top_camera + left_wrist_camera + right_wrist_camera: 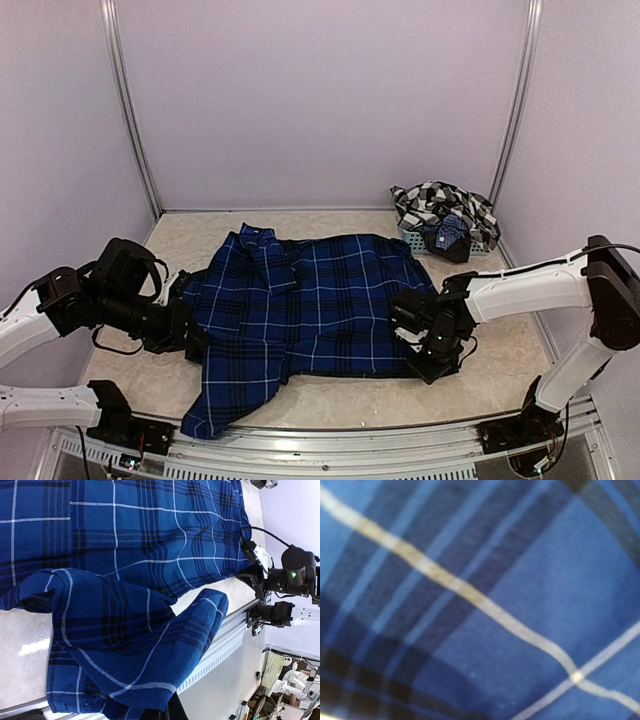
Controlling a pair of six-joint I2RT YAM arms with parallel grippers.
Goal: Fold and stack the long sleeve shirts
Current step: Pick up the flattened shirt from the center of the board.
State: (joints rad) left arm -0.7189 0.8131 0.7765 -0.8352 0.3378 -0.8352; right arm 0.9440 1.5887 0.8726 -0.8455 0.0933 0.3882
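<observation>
The left claw [190, 335] is pressed together, pinching the left edge of the navy shirt [320, 300] with a fold raised off the desk [350, 400]. The right claw [408, 325] sits on the shirt's right edge; cloth fills its camera, so I cannot tell its spread. The shirt lies lengthwise left to right, collar far-left, one sleeve trailing toward the near edge. The checked shirt [440, 205] is heaped on the basket [485, 243] at the far right.

Top camera looks down over the whole desk [340, 395] from behind; both wrist cameras closely face the navy shirt [310, 300].
</observation>
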